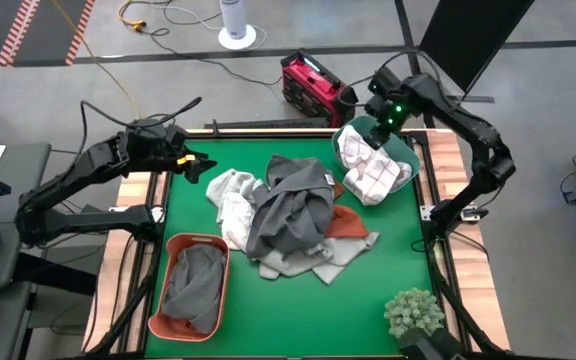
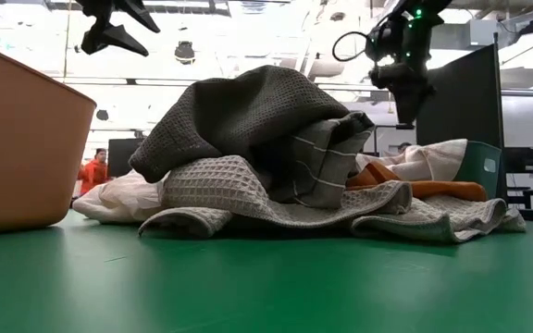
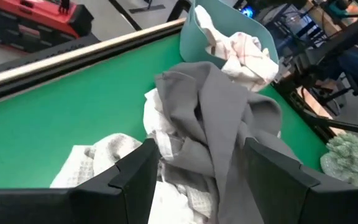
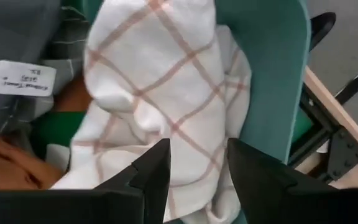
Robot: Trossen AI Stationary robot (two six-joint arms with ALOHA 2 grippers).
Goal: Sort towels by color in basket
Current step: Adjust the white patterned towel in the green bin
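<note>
Right gripper (image 4: 194,165) open and empty over checked white towel (image 4: 160,106), upper right.
Better lower straight into teal basket (image 4: 275,74), then retreat without snagging the cloth.

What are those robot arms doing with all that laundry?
They are sorting towels by color. The right hand hangs open over the green basket, where a white checked towel lies. A grey towel sits in the orange basket. The left hand waits open beside the pile.
</note>
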